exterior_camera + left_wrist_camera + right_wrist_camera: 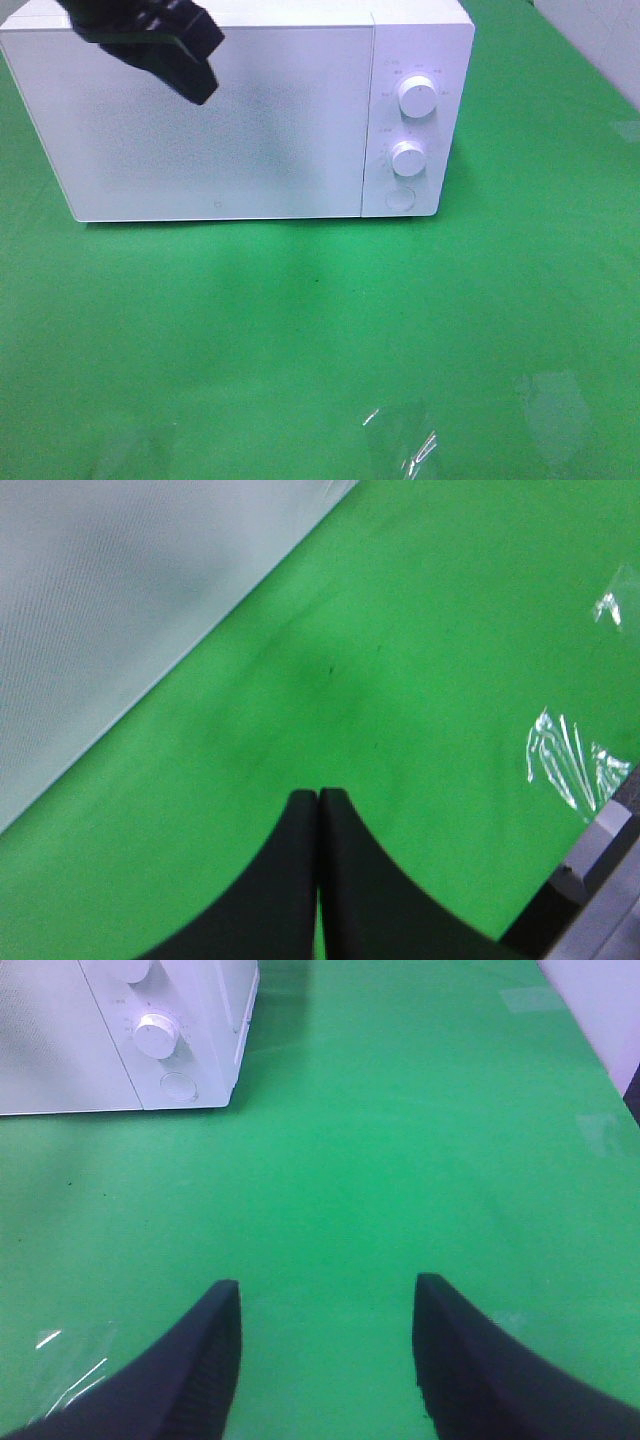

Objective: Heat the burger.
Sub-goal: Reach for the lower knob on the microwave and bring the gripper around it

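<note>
The burger does not show in any view. A white microwave [220,120] stands at the back of the green table with its door closed; it also shows in the left wrist view [100,600] and the right wrist view [60,1040]. My left gripper [198,85] hangs in front of the microwave's upper left corner. Its fingers are shut together with nothing between them [318,795]. My right gripper [328,1295] is open and empty above bare green cloth, to the right of and nearer than the microwave. It is outside the exterior view.
The microwave's right panel carries two round knobs [417,97] [407,158] and a round button [400,198]. A crumpled piece of clear film [410,445] lies near the front edge. A green cloth [300,330] covers the table.
</note>
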Motion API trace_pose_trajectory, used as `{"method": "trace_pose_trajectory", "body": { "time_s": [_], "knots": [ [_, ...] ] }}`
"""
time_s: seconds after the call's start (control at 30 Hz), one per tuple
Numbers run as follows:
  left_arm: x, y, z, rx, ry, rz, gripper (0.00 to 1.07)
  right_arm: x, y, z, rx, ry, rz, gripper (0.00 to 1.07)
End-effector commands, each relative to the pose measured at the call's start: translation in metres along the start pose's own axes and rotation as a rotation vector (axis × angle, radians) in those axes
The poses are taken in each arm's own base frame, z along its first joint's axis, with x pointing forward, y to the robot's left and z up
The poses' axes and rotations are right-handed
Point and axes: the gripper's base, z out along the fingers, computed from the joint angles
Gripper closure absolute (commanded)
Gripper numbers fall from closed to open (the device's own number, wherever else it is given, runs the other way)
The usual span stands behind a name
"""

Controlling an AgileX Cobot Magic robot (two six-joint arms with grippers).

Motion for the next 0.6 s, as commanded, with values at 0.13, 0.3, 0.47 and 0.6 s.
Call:
{"method": "trace_pose_trajectory", "body": {
  "time_s": [0.13, 0.3, 0.47, 0.6],
  "knots": [
    [0.029, 0.025, -0.036, -0.128, 0.161, -0.152, 1.06, 0.001, -0.001, -0.004, 0.004, -0.037, -0.007, 0.58],
    [0.036, 0.044, -0.046, -0.135, 0.137, -0.232, 1.06, 0.001, -0.001, -0.004, 0.004, -0.037, -0.007, 0.58],
    [0.053, 0.069, -0.078, -0.166, 0.056, -0.362, 1.06, 0.001, -0.001, -0.004, 0.004, -0.037, -0.007, 0.58],
    [0.067, 0.075, -0.104, -0.222, 0.005, -0.408, 1.06, 0.001, -0.001, -0.004, 0.004, -0.037, -0.007, 0.58]
  ]
}}
